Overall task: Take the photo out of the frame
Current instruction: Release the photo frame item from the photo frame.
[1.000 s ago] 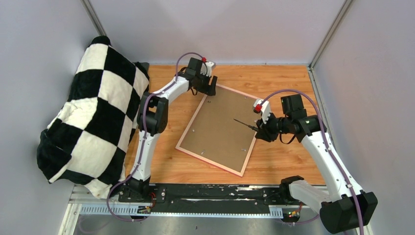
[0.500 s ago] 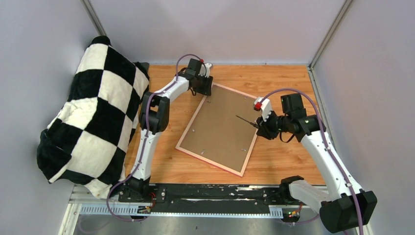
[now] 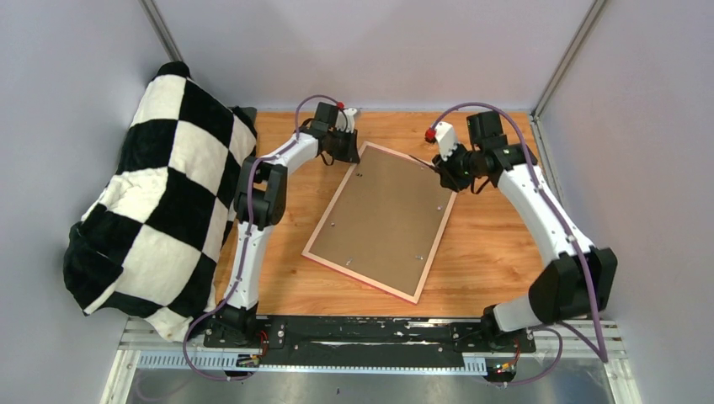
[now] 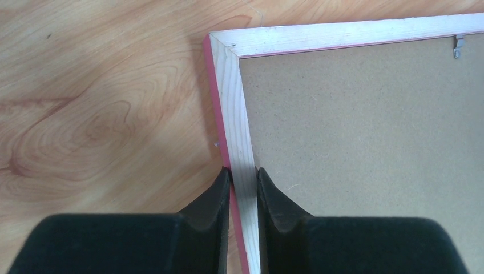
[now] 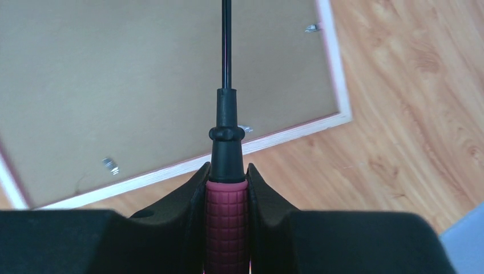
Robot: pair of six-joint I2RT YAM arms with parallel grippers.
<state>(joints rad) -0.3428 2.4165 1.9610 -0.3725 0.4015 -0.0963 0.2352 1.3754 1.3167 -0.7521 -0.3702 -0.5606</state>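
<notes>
- Pale grey walls (image 3: 379, 50) box in three sides of our workspace, and a wood-grain table (image 3: 497, 252) fills the floor of it, with a metal rail (image 3: 354, 358) along the near edge where both arms are bolted
- At the far left we see a big black-and-white checkered cushion (image 3: 160, 202) slumped against the left wall and overlapping the table's left edge
- Next comes our left gripper (image 4: 242, 174), at the far left corner of the frame (image 4: 240, 114); its jaws are clamped on the pale wooden rail just short of that corner, one finger (image 4: 208, 205) against the pink outer edge and the other on the inner side by the board
- We find the frame lying flat, back side up, in the middle of the table; its long axis runs from the near side, a little left, toward the far side, a little right, so the whole rectangle sits skewed to the table's edges
- A plain brown backing board (image 3: 383, 215) fills the frame, with small metal tabs (image 5: 111, 165) along its rim
- To the right, our right gripper (image 5: 227, 171) hangs by the frame's far right corner, jaws closed tight on the dark red handle of a screwdriver (image 5: 226, 114); its thin black shaft points out over the board, and we cannot tell whether the tip touches anything
</notes>
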